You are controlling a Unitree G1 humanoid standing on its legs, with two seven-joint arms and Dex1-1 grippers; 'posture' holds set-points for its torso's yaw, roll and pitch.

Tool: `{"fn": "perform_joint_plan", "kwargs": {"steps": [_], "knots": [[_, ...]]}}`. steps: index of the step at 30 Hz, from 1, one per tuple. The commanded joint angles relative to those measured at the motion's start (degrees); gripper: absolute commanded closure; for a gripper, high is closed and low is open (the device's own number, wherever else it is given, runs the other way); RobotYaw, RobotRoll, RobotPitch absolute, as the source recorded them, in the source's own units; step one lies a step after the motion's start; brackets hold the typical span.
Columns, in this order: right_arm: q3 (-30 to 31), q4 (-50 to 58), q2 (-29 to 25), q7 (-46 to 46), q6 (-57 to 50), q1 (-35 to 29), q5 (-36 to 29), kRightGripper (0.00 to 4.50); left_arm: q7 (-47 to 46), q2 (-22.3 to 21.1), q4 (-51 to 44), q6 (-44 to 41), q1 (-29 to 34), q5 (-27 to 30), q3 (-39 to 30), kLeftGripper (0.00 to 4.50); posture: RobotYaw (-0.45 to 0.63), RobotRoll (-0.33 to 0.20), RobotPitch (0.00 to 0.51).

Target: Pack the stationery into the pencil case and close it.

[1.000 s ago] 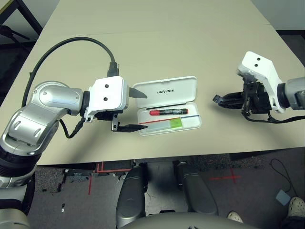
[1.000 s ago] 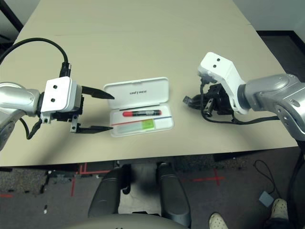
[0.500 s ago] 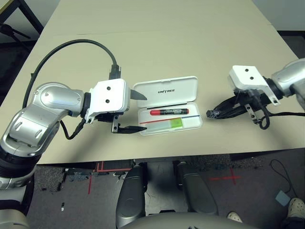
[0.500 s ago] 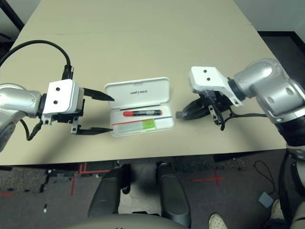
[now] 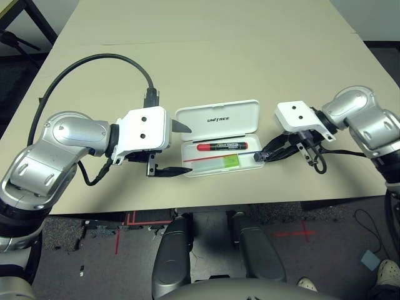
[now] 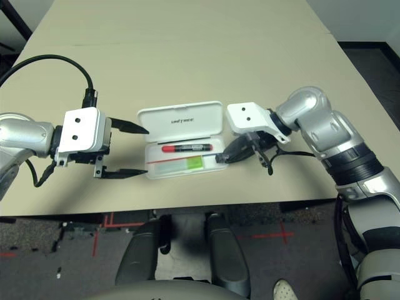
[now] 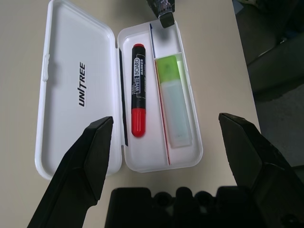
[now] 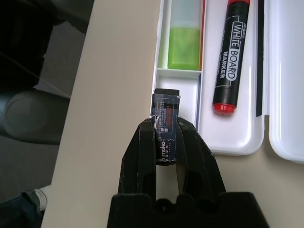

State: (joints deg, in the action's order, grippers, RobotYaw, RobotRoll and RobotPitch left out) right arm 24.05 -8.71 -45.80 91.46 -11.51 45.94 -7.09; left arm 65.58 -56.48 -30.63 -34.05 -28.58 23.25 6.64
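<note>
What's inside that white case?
In the open pencil case: a whiteboard marker and a green-ended pale bar, with an empty small compartment. Whatever lies beneath the bar is covered.

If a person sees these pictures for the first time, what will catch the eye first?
Probably the white pencil case, lying open mid-table, with the red-and-black marker bright in its long compartment. Next, the green end of the pale bar beside it. Then the small dark block pinched in the right claw, over the case's small compartment.
</note>
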Motion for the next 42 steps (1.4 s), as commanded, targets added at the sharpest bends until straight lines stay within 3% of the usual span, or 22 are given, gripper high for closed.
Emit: {"fn": "perform_joint_plan", "kwargs": {"steps": [1,14,24,26,31,42], "knots": [[0.3,-1.2,1.1,0.0,1.5,0.3,1.5,4.21,-0.4,-0.6,-1.2,-0.5,0.8,0.2,-0.6,0.00,0.05,0.000,0.223],[0.2,-4.1,5.0,-1.7,4.8,-0.3,4.8,4.21,-0.9,-1.0,-2.0,-1.3,1.2,0.5,-0.8,0.00,0.06,0.000,0.230],[-3.0,-3.1,5.5,-4.4,3.0,-0.1,3.1,0.48,-0.8,-1.2,-1.4,-1.0,1.5,0.1,-0.7,0.00,0.06,0.000,0.230],[-4.2,-2.4,5.1,-4.2,1.7,0.0,2.0,0.04,-0.9,-1.2,-1.5,-1.0,1.7,0.1,-0.8,0.00,0.06,0.000,0.228],[-7.7,-0.3,2.7,-2.2,-5.0,0.4,-2.4,0.04,-0.7,-1.4,-0.5,-0.3,2.6,-0.3,-1.0,0.00,0.06,0.000,0.225],[-16.7,6.6,-10.1,-1.4,-21.3,-4.5,-10.9,0.04,-0.5,-2.1,1.5,1.3,5.5,-1.0,-2.6,0.00,0.04,0.000,0.218]]}}
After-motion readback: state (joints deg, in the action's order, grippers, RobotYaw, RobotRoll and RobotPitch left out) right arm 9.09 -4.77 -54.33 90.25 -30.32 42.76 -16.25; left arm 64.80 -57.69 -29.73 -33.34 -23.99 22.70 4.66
